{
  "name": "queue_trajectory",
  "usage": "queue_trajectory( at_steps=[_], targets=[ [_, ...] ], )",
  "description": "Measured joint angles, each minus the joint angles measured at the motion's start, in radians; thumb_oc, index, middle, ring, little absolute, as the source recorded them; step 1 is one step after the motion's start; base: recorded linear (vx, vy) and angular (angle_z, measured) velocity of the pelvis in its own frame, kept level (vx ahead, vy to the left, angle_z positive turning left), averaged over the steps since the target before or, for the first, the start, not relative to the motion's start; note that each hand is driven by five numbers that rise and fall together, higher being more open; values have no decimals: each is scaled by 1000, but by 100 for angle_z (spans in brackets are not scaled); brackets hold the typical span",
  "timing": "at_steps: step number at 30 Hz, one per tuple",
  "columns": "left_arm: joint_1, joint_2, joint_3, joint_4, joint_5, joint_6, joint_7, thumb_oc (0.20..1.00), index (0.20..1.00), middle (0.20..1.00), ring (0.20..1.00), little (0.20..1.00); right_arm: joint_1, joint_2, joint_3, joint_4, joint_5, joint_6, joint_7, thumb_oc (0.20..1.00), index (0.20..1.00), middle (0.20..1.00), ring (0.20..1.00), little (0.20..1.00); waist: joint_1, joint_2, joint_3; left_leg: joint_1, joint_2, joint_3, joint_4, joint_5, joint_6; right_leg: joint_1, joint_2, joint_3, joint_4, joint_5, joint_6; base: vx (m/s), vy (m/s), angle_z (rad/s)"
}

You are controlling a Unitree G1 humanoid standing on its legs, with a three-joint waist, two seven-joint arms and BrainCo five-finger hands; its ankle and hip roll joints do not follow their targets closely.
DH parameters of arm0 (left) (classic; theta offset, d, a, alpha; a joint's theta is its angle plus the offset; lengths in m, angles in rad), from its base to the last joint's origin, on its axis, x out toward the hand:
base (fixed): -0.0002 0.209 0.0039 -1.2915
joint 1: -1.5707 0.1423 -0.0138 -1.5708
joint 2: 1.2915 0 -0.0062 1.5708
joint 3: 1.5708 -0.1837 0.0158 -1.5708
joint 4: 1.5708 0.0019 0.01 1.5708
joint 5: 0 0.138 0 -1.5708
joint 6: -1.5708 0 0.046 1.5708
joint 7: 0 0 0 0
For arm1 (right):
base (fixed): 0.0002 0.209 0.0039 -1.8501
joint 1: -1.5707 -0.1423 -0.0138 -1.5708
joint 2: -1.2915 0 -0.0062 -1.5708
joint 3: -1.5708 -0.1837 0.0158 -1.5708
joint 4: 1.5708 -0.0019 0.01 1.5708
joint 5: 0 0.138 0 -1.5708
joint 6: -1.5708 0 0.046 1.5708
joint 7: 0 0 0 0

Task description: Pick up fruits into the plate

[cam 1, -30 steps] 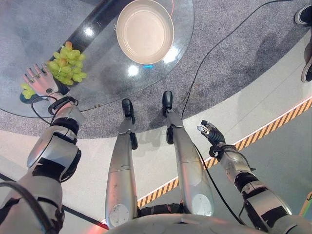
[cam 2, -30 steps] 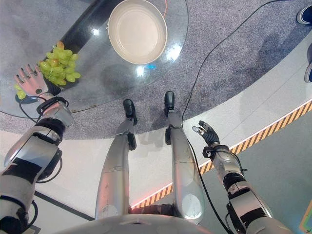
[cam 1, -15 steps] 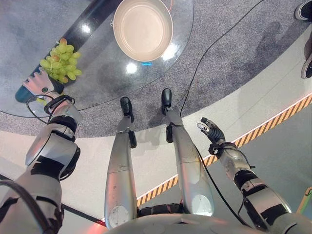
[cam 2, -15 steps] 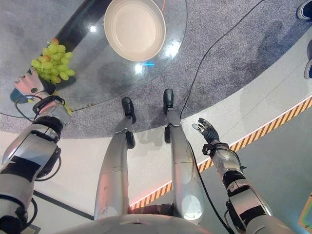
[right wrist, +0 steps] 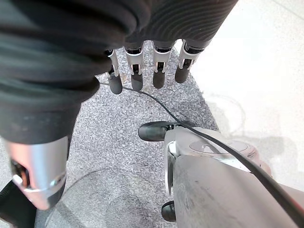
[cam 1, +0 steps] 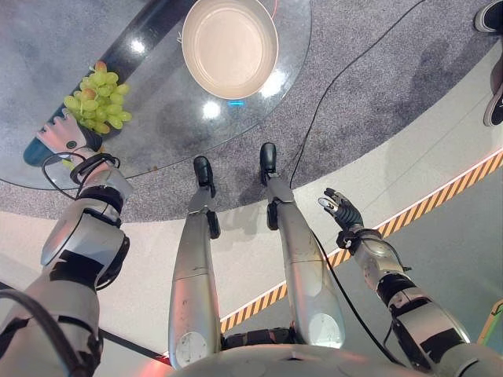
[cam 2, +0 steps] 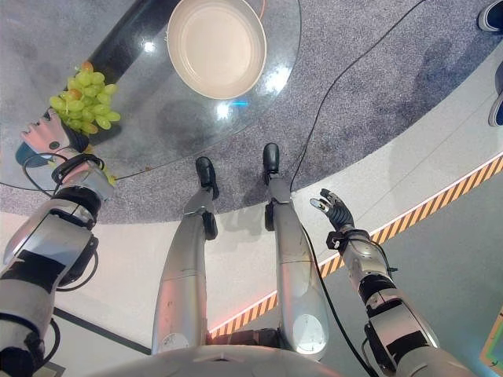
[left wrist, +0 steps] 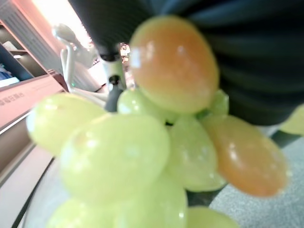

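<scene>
Round glass table (cam 1: 169,118) across upper left of head views, over grey carpet (cam 1: 369,86). Cream plate (cam 1: 229,47) near table's right-hand edge, nothing in it. Grape bunch (cam 1: 97,100) on glass toward left edge, green with one or two orange-tinted grapes, well apart from plate. Smaller grape cluster (cam 2: 103,177) just visible beside left wrist at table rim.

Left hand (cam 1: 61,137) at table's near-left edge, fingertips touching or just beside near side of bunch; exact contact unclear. Left wrist view: grapes (left wrist: 142,142) pressed right up against camera, dark ribbed cover behind; fingers mostly hidden, but hand mostly closed. Right hand (cam 1: 339,210) low at robot's right side over pale floor (cam 1: 409,157), away from table, pointing down, fingers relaxed and spread, holding nothing. Right wrist view: straight fingers (right wrist: 156,71) in a row, nothing between them and thumb.

Person's shoes (cam 1: 492,63) at far right edge on carpet.

Versus 1.0 s back: left hand then lay flat with fingers splayed beside bunch, small cluster plainly visible next to it; now fingers curled, drawn closer to bunch. Versus 0.5 s back: almost no change. Plate, bunch, right hand unchanged apart from slight camera shift.
</scene>
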Motion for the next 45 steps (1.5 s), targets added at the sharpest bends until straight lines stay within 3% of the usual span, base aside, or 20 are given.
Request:
queue_trajectory(
  at_steps=[9,16,19,26,31,37,45],
  targets=[
    [21,4,-3,-44,-79,-72,-15,200,200,200,200,200,-1,6,16,-3,5,0,14,1000,1000,1000,1000,1000,5,-7,0,89,-2,2,3,-5,8,83,-3,6,6,-2,1,0,0,0],
    [78,18,15,-113,-113,-147,-15,200,200,200,200,200,3,7,16,-3,4,2,18,1000,1000,1000,1000,1000,9,-5,0,218,-16,25,-69,9,7,172,-15,23,-2,-8,9,18,-5,-3],
    [106,21,16,-154,-113,-152,-14,200,200,200,200,200,7,7,16,-4,4,2,18,1000,1000,1000,1000,1000,15,-5,1,253,-20,25,-88,20,14,201,-18,23,-7,-8,9,18,-16,3],
    [189,41,57,-263,-112,-162,-15,200,200,200,200,200,57,6,-7,-29,-6,7,27,1000,1000,1000,1000,1000,46,18,4,404,-24,24,-174,41,8,330,-20,18,-43,-12,6,39,-11,2],
    [260,58,96,-363,-109,-194,-19,200,200,200,200,200,101,3,-16,-81,-9,10,33,1000,1000,1000,1000,1000,44,41,8,517,-23,8,-250,66,2,436,-19,-4,-86,-12,6,37,-34,9],
    [381,73,126,-614,-42,-210,-75,200,200,200,200,200,178,2,-52,-312,-3,22,59,1000,1000,1000,1000,1000,48,65,7,673,-16,-25,-368,111,-2,585,-16,-43,-153,-8,1,70,-92,15],
    [534,83,169,-892,55,-233,-183,200,200,200,200,200,228,16,-119,-619,42,71,73,1000,1000,1000,1000,1000,69,98,-24,834,1,-69,-450,109,-17,771,-5,-90,-246,-10,-2,133,-118,17]
  ],
)
